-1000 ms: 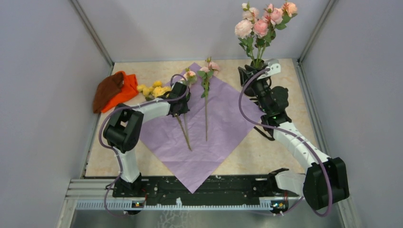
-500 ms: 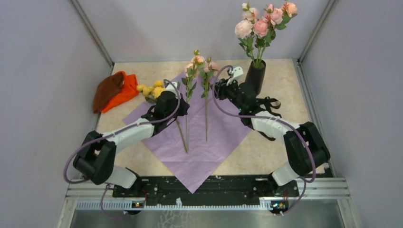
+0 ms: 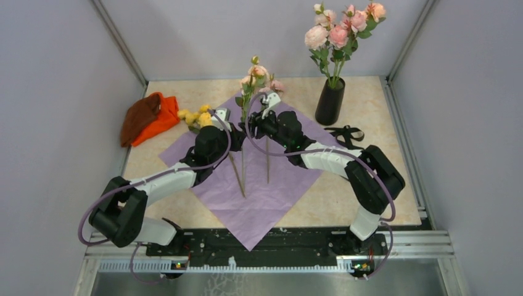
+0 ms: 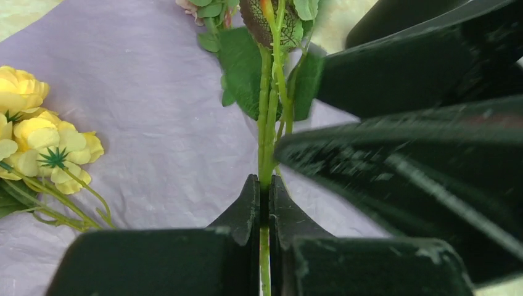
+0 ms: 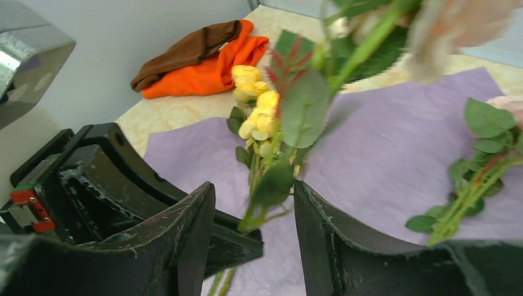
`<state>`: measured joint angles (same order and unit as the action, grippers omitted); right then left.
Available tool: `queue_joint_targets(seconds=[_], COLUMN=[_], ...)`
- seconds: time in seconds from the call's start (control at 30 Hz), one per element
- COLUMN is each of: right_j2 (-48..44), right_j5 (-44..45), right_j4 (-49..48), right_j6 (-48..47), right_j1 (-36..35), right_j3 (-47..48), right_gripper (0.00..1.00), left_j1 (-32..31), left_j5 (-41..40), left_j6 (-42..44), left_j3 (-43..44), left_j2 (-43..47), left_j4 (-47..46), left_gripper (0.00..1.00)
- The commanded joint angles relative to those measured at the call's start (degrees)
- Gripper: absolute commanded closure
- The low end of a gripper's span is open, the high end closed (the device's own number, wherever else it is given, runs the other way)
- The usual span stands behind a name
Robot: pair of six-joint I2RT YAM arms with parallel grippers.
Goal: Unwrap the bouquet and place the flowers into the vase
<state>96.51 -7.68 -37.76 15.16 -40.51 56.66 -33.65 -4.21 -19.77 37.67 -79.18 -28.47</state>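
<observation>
Left gripper (image 4: pixel 264 185) is clamped low on one flower (image 4: pixel 265 142). The stem runs near upright, blooms above the jaws, tail below toward the paper (image 3: pixel 290 160). Right gripper (image 5: pixel 253 197) is open, one finger each side of the same stem, just above the left's hold, no contact that I can see. Reads as a handover. The right arm is nearer the vase (image 3: pixel 329 102), which stands beyond the right gripper and off to its right, well apart, with pink flowers (image 3: pixel 339 34) in it. A second flower (image 3: pixel 267 154) lies flat on the paper under the right gripper, so its leaves could snag. Yellow blooms (image 3: pixel 197 117) and cloth (image 3: pixel 148 117) sit left of the left gripper, and the ribbon (image 3: pixel 345 132) lies near the vase foot. None looks to be in the path.
</observation>
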Motion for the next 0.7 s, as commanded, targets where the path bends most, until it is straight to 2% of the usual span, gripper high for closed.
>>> queue_joint_targets(seconds=[0.0, 0.13, 0.23, 0.3, 0.43, 0.67], right_j2=[2.35, 4.12, 4.56, 4.53, 4.31, 3.48], right_j5=[-0.91, -1.4, -1.61, -1.8, -1.9, -2.18], right_j4=[-3.08, -3.27, -3.45, -3.43, -3.88, -4.03], right_j6=[0.17, 0.4, 0.69, 0.86, 1.53, 1.09], right_j1=[-2.37, -3.21, -3.25, -3.25, -3.23, -3.25], right_j3=[3.56, 4.51, 4.84, 5.04, 5.04, 4.62], right_gripper=[0.5, 0.5, 0.59, 0.69, 1.0, 1.0], left_j1=[-0.68, -0.82, -0.96, -0.98, -0.99, -1.11], left_j5=[1.32, 1.13, 0.6, 0.15, -0.53, -0.71], left_j6=[0.61, 0.69, 0.86, 1.08, 1.39, 1.47], left_j3=[0.52, 0.25, -0.06, -0.27, -0.63, -0.14], left_j2=[0.77, 1.74, 2.8, 3.63, 4.84, 4.98], left_j4=[-4.14, -3.83, -3.34, -3.04, -2.61, -1.12], left_gripper=[1.0, 1.0, 1.0, 1.0, 1.0, 1.0])
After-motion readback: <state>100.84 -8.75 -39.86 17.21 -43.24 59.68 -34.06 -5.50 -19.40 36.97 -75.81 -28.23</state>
